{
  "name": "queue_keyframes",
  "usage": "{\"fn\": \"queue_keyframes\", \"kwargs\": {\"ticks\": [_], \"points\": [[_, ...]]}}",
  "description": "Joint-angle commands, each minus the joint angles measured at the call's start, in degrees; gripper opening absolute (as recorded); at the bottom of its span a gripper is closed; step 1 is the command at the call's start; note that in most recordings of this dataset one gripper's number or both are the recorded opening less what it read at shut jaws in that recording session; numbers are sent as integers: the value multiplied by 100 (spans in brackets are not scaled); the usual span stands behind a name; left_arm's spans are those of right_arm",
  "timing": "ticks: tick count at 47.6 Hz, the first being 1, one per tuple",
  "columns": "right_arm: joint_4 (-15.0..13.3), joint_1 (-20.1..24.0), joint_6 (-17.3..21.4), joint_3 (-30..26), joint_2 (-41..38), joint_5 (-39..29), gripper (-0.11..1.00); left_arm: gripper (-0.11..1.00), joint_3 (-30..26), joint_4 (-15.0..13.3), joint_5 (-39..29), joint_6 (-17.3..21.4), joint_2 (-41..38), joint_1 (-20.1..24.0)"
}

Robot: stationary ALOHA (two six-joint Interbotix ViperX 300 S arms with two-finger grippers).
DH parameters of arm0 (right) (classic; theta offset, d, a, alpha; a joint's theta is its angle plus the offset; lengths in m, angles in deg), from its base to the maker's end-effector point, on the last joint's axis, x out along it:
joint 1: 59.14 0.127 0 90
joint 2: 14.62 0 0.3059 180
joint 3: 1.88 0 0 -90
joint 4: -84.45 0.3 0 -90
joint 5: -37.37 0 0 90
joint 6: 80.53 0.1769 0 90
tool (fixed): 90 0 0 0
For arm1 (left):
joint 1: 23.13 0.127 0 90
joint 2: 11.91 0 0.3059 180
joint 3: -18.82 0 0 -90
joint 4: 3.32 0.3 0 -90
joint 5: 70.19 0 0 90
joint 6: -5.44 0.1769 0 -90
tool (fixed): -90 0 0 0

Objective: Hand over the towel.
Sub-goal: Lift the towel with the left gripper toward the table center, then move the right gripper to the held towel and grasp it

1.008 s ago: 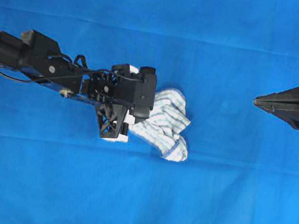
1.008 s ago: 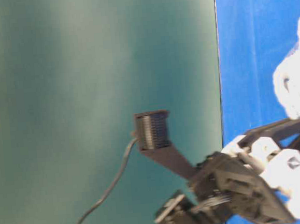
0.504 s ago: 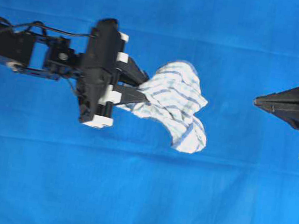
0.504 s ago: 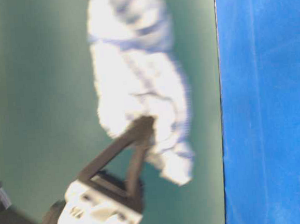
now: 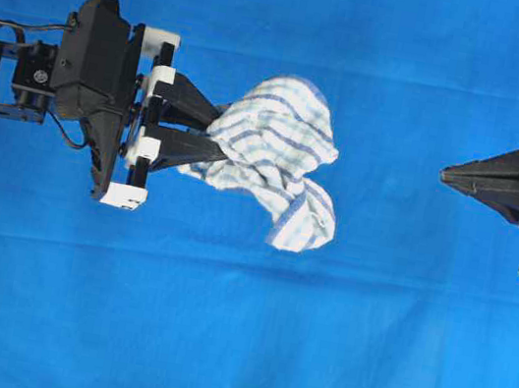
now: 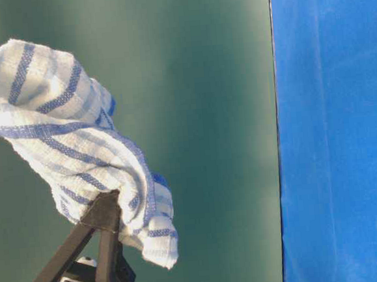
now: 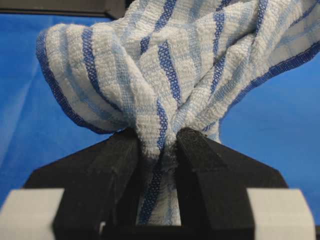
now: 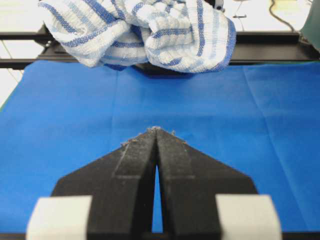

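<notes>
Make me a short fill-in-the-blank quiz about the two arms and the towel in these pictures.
1. The towel is pinched by the ___ gripper.
2. The right gripper has its fingers ___.
3. The cloth covering the table is plain ___.

Missing words: left; shut; blue

- My left hand (image 6: 109,209) enters from the bottom left, black fingers (image 6: 109,252) converging to a tip, white block at their base.
- The tip is pinched on the towel (image 6: 64,138): white, blue stripes, bunched.
- Towel bulges toward the upper left, a corner hangs lower right of the tip.
- Behind: plain dark green backdrop (image 6: 203,81).
- Right strip: blue cloth of the table (image 6: 338,129), view turned sideways.
</notes>
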Motion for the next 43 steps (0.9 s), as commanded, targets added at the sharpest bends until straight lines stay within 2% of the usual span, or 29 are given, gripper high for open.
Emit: {"fn": "queue_keyframes", "kwargs": {"ticks": [1, 12, 21, 23, 30, 33, 35, 43], "points": [[18, 0, 0, -132, -35, 62, 0, 13, -70, -9, 44, -9, 97, -18], [18, 18, 9, -281, -369, 360, 0, 13, -62, -9, 35, -9, 97, -18], [9, 70, 114, -650, -1020, 677, 1, 13, -70, -9, 35, -9, 88, -18], [0, 97, 114, -756, -1195, 721, 9, 13, -70, -9, 35, -9, 88, -18], [-105, 237, 88, -1169, -1846, 870, 54, 13, -70, -9, 35, -9, 88, -18], [-114, 255, 105, -1380, -2145, 905, 68, 13, -79, -9, 35, -18, 88, -18], [-105, 264, 105, -1503, -2294, 914, 72, 13, -79, -9, 35, -18, 79, -18], [-114, 255, 70, -2004, -2909, 949, 72, 13, -79, -9, 35, -18, 79, -18]]}}
